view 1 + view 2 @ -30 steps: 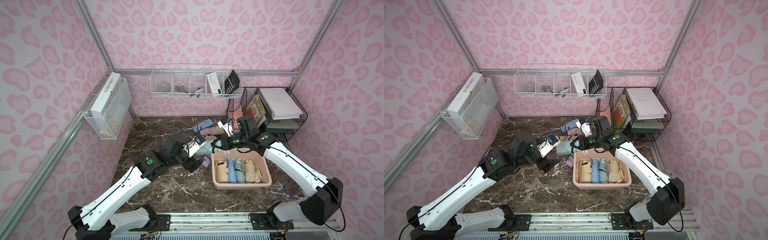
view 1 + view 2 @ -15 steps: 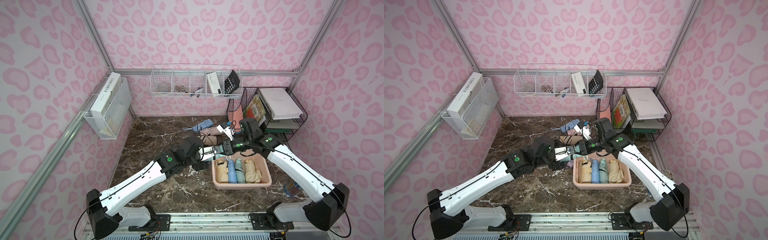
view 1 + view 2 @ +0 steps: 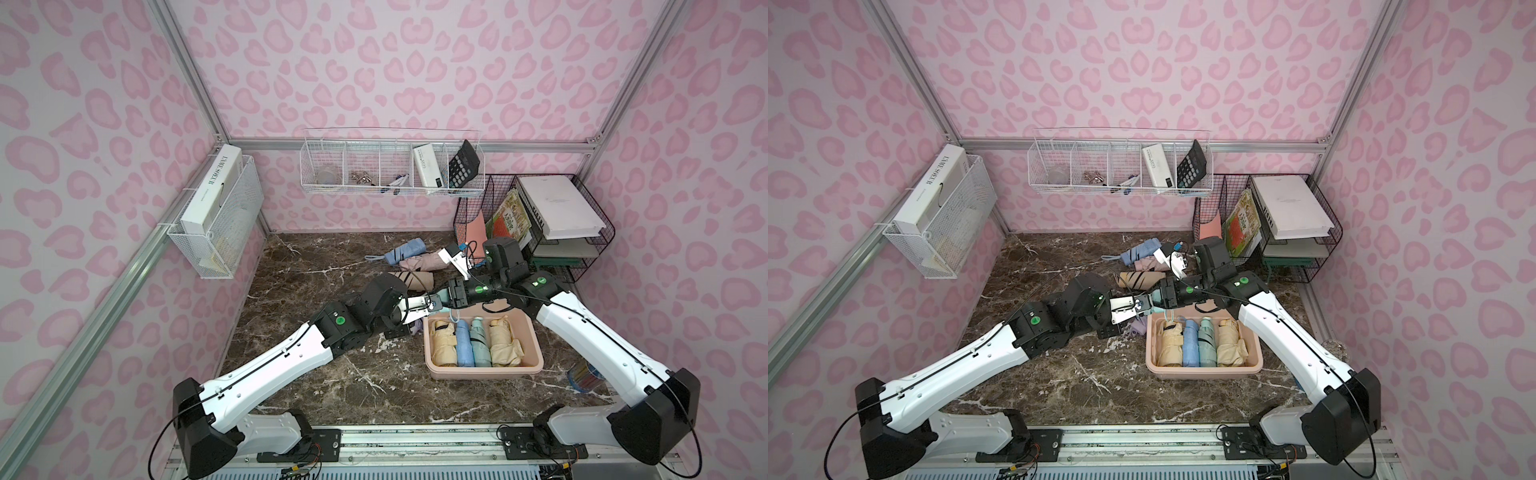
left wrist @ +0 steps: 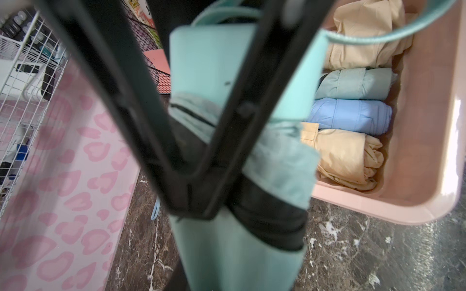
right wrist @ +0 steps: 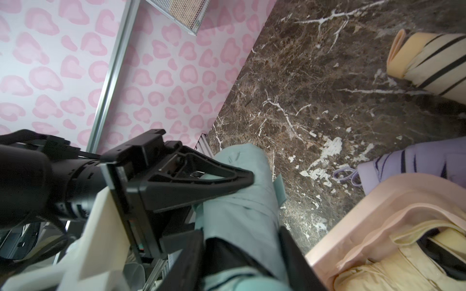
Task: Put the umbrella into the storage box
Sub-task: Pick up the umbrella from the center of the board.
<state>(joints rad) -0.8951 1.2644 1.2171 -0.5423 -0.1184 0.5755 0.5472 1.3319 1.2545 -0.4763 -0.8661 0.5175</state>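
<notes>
The mint umbrella (image 3: 1155,298) is held crosswise, long axis left-to-right, at the storage box's (image 3: 486,371) far-left corner. The left gripper (image 3: 1139,309) is clamped on it. Whether the right gripper (image 3: 1163,296) grips it cannot be told. The stowed umbrellas (image 3: 473,343) lie near-to-far.

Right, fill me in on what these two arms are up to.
Both arms meet by the far end of the storage box with one mint umbrella between them. The left gripper is shut on it. The right gripper has its jaws either side of the same umbrella, and whether they grip it is unclear. Four folded umbrellas lie side by side in the box, and a few loose umbrellas lie on the marble table.
</notes>
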